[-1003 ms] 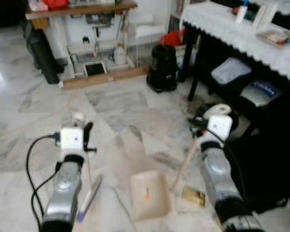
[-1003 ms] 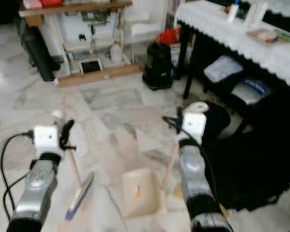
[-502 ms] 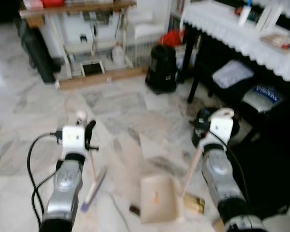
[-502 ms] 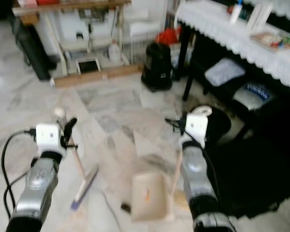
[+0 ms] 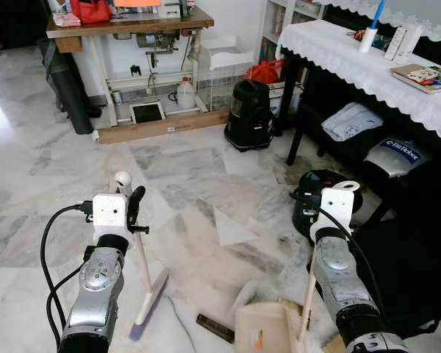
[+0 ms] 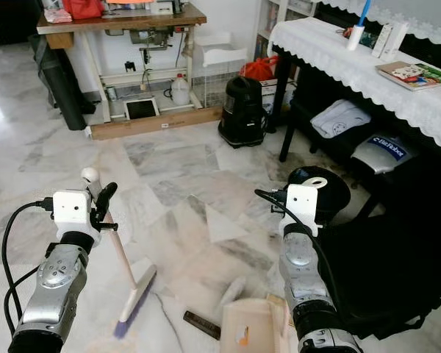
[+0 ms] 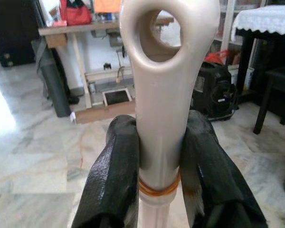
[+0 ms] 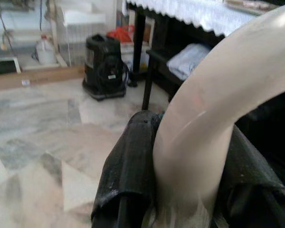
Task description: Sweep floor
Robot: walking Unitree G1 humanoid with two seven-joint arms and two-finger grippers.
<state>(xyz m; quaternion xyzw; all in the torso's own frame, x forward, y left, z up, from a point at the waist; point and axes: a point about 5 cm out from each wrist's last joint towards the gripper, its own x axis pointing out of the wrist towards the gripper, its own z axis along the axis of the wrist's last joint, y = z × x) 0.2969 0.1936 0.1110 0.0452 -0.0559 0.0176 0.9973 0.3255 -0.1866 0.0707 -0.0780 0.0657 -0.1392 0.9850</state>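
Broom and dustpan held over the marble floor (image 5: 206, 169).

The left gripper (image 7: 159, 156) is clamped on the cream broom (image 5: 141, 272) handle, its bristles resting on the floor. The right gripper (image 8: 180, 156) is closed around the curved handle of the dustpan (image 5: 263, 329), whose pan sits on the floor beside a dark flat bar (image 5: 215, 328) and a small gold packet (image 5: 295, 310).

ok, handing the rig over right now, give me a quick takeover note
Left gripper: fingers shut on the broom handle, broom head on the floor to the robot's left.
Right gripper: fingers shut on the dustpan handle, dustpan on the floor in front.
Done: no scrap in view in the pan, just an orange sticker.
Left: a dark bar on the floor between broom and pan, and a pale scrap just beyond the pan.
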